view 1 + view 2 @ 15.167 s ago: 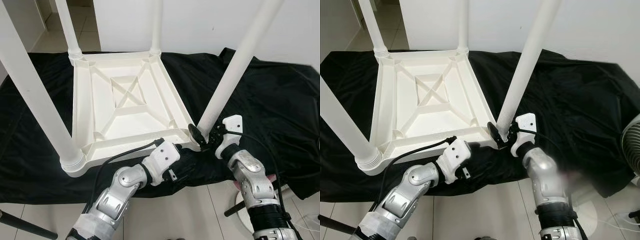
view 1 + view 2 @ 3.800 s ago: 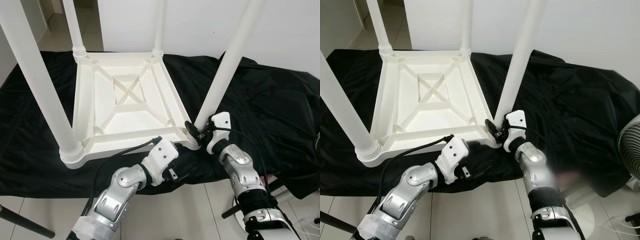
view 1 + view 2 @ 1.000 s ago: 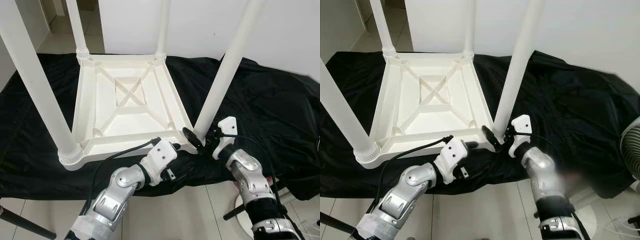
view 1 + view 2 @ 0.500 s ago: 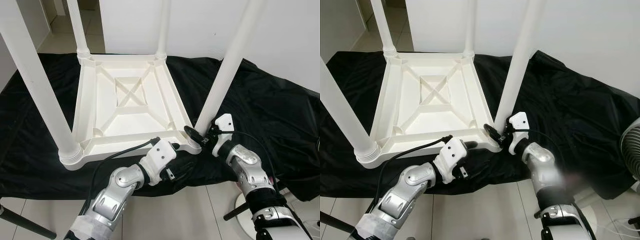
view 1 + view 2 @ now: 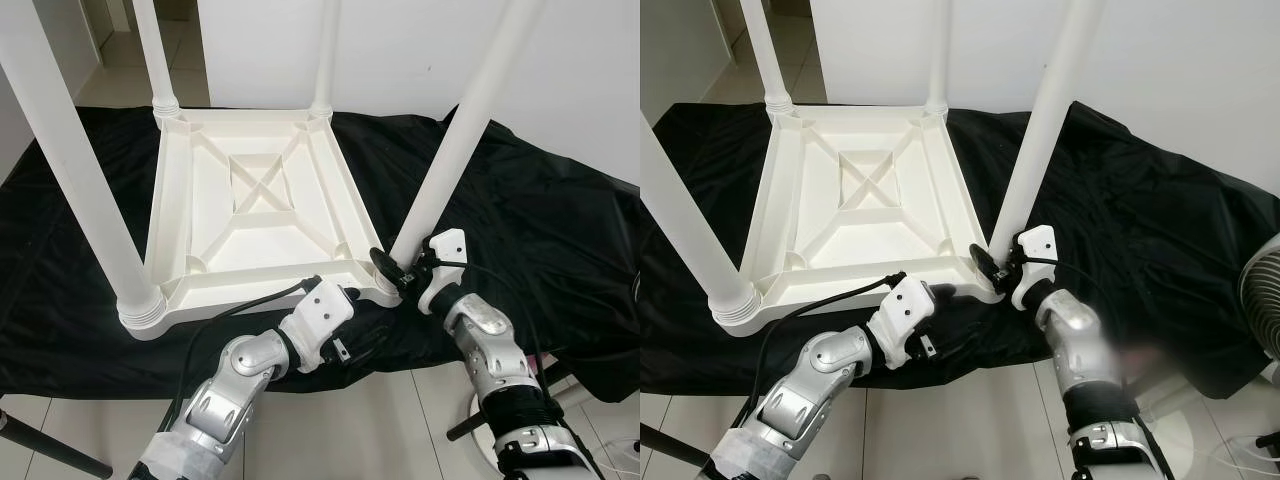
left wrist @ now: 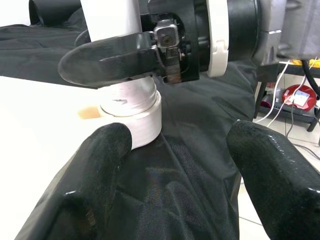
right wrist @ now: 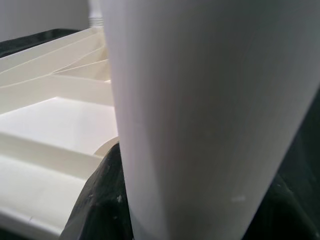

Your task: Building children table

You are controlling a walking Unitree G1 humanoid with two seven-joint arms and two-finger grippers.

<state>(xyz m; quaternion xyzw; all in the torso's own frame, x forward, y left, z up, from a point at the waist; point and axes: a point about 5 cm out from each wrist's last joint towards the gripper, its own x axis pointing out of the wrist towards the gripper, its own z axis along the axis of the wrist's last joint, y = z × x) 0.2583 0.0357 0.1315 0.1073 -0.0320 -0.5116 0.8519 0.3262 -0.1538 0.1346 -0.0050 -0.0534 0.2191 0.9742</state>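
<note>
Your right gripper [image 5: 392, 271] is closed around the foot of the long white plastic table leg [image 5: 455, 150], just above the ribbed collar where this leg enters the near right corner of the white plastic tabletop [image 5: 260, 215]; one black finger [image 6: 112, 60] wraps across the front of the leg, and the right wrist view looks straight at the leg's surface. I judge you hold so low because there a twist or a push goes directly into the socket, and the leg cannot swing. Your left gripper [image 6: 175, 165] has its fingers spread wide and holds nothing; it rests on the black cloth [image 5: 560, 220] just beside the same corner, near the collar, probably to steady the tabletop or to be ready to help. The tabletop lies upside down on the cloth, ribs upward, so that the sockets face up and the legs can go in from above. Three other white legs [image 5: 75, 170] already stand in their corners. The held leg leans a little outward, so I think it is not yet fully seated.
</note>
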